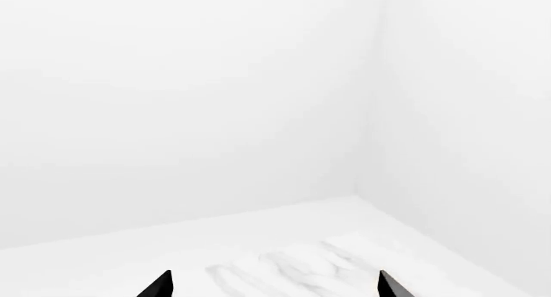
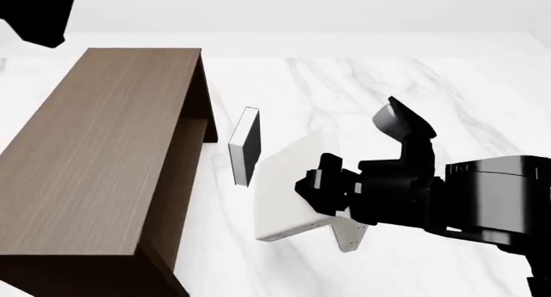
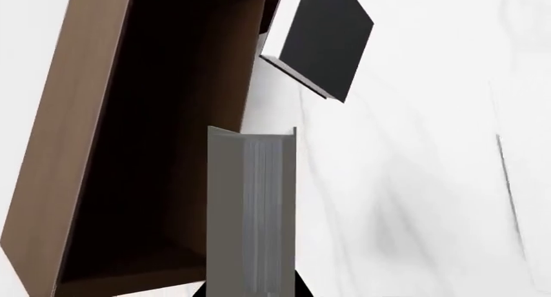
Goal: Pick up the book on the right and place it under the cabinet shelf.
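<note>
Right gripper (image 2: 331, 187) is carrying the plain off-white hardback book (image 2: 288, 181) toward the big dark-brown wood-grain cabinet (image 2: 95, 148).
Its fingers are closing on the book, lifted off the white marble table (image 2: 430, 97) just beside the cabinet's open side. The upright black-faced book (image 2: 246, 145) is standing between them, so a straight push could be knocking it over. The inner shelf board (image 2: 191, 152) could catch the tilted book. Left gripper (image 1: 273, 285) is hanging spread and empty.

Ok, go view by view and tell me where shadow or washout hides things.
Right wrist view: the dark-brown wood-grain cabinet has a shaded dark-brown interior, but its boards can be made out; the off-white hardback book reads grey, shaded. Head view: even light, the white marble table keeps faint veins. Left wrist view: nearly all white, walls barely separable, only the left gripper fingertips contrast.
</note>
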